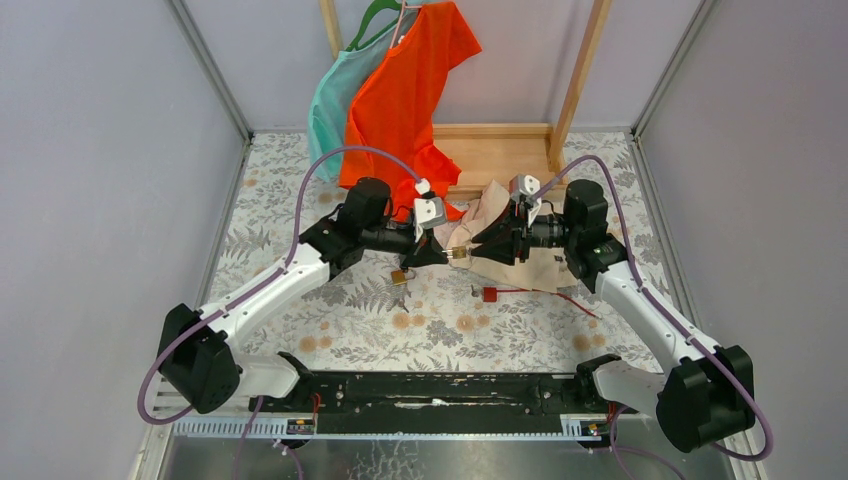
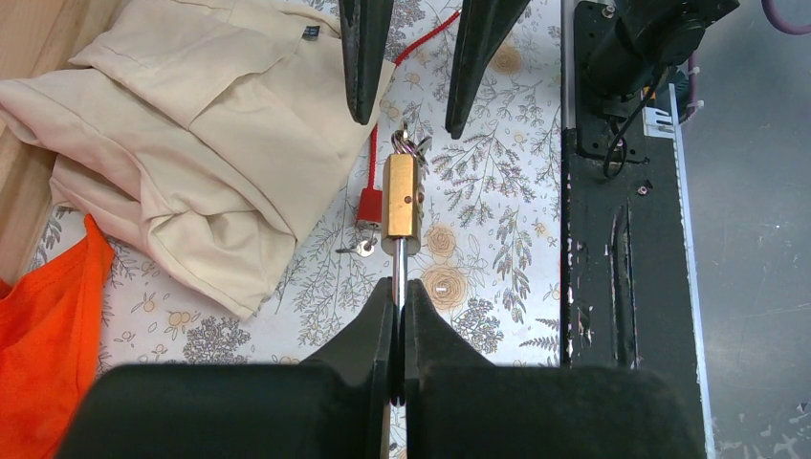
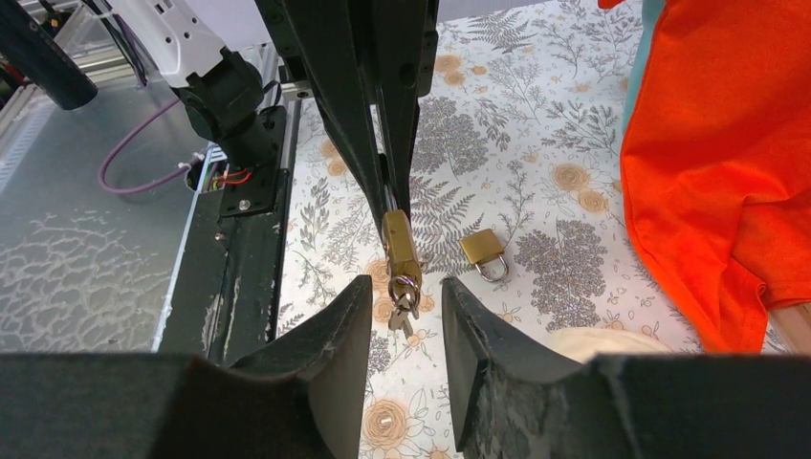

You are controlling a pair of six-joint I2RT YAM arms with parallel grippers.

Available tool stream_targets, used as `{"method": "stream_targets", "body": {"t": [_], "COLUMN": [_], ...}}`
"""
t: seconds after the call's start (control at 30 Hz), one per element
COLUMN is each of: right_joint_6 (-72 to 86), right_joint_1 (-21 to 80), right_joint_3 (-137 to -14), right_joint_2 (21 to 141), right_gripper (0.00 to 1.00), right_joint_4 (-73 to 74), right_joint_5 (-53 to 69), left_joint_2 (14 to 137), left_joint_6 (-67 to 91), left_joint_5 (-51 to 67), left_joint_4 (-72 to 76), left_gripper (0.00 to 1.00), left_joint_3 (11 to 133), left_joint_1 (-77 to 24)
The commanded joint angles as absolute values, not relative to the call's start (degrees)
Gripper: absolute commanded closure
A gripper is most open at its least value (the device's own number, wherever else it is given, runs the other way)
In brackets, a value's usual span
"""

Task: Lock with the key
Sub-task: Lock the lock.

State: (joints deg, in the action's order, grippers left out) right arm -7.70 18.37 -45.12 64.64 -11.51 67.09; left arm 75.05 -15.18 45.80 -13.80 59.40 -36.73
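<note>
Here, the brass padlock [image 2: 401, 196] is held in the air above the floral tablecloth [image 2: 497, 191], its long axis running straight from one gripper to the other. Its shackle end points to the left gripper [image 2: 400, 287], whose fingers are pinched onto the shackle. Its keyhole end, with the key bunch [image 2: 409, 145], points to the right gripper [image 2: 406, 120], whose fingers stand apart. Below the padlock lie a red padlock [image 2: 369, 204], a beige garment [image 2: 191, 143] and another brass padlock [image 3: 483, 251]. Grey walls [image 1: 100, 150] enclose the table.
</note>
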Motion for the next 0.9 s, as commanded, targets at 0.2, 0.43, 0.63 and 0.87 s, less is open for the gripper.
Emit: {"method": "stream_targets", "body": {"t": [0.2,0.43,0.63,0.87], "right_joint_6": [-7.5,-8.5,-9.3,-15.7], "right_joint_1": [18.8,19.3,19.5,19.4], "right_joint_3": [-45.1,-45.4,-45.6,-47.3], "right_joint_2": [66.2,67.4,68.0,67.6], "right_gripper": [0.63,0.67,0.75,0.98], "right_joint_4": [-14.0,-12.6,-11.8,-5.8], "right_joint_5": [69.1,69.8,71.2,70.9], "left_joint_2": [74.9,74.4,74.4,73.8], "left_joint_6": [-16.2,-16.3,-16.3,-17.1], "left_joint_5": [45.6,45.6,45.5,44.3], "left_joint_4": [-12.4,-12.4,-12.4,-12.4], "left_gripper": [1.0,1.0,1.0,1.0], "left_joint_3": [60.8,60.7,60.7,60.3], "left_joint_1": [-36.8,-36.8,-36.8,-36.8]}}
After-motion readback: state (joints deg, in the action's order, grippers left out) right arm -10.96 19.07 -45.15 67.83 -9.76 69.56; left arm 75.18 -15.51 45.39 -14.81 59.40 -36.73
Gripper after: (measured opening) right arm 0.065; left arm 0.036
